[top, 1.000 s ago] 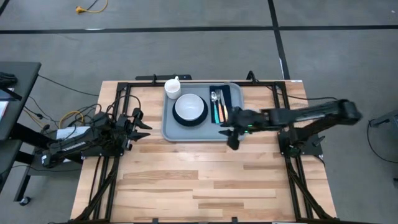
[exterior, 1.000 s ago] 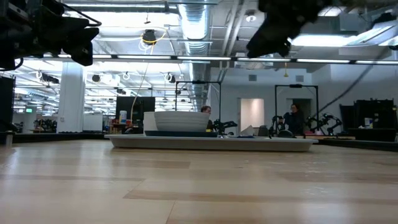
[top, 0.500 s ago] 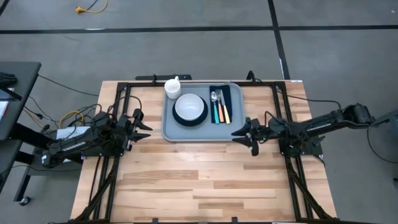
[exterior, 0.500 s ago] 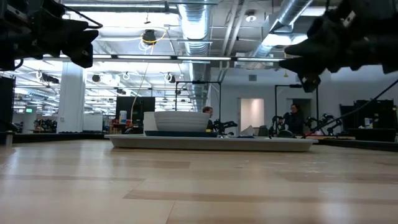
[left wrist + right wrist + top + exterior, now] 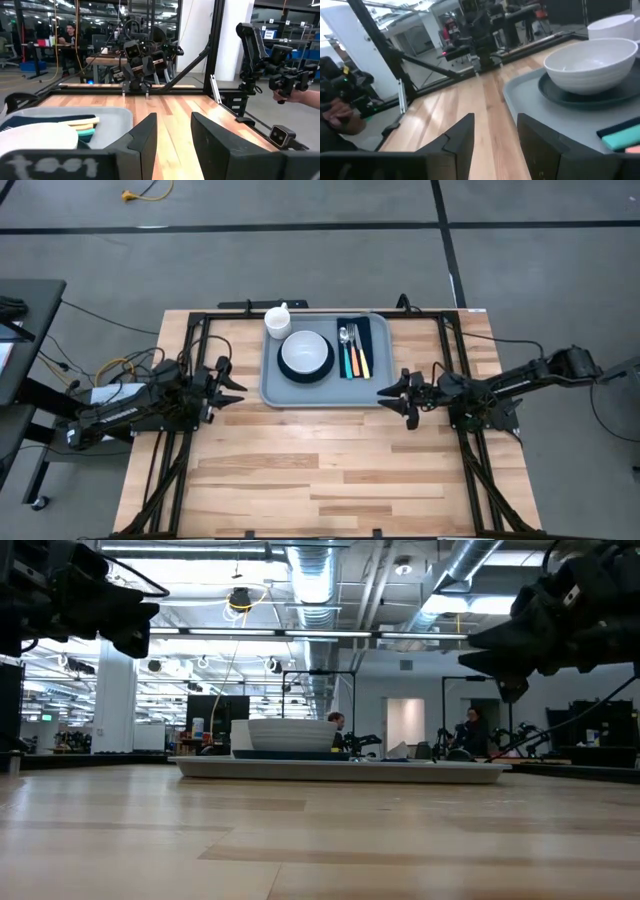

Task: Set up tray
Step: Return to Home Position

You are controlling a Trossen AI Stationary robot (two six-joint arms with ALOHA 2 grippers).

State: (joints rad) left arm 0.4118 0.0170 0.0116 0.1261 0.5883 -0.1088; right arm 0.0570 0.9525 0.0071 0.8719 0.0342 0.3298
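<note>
From above, the tray (image 5: 320, 396), a smooth grey-blue plastic rectangle with rounded corners and a low rim, sits at upper centre of the pale plank surface (image 5: 320, 470). Its long axis runs left to right across the frame. It holds a white cup (image 5: 277, 321) at its upper left corner and a round white bowl (image 5: 304, 352). A dark napkin (image 5: 371, 331) carries cutlery (image 5: 351, 360) with teal, orange and yellow handles, lying top to bottom. The left arm (image 5: 130, 408) lies at centre left and the right arm (image 5: 500, 383) at centre right, both off the tray.

At surface height, the tray is a thin wide slab at mid-frame with the bowl rising above its rim. The arms hang dark in the upper corners.

In the left wrist view, the left fingers (image 5: 145, 135) show the jaws apart, with bare planks between and the tray's rounded corner at lower left.

In the right wrist view, the right fingers (image 5: 462, 135) likewise show the jaws apart. At right, the bowl sits on a dark plate (image 5: 560, 96) inside the tray.
</note>
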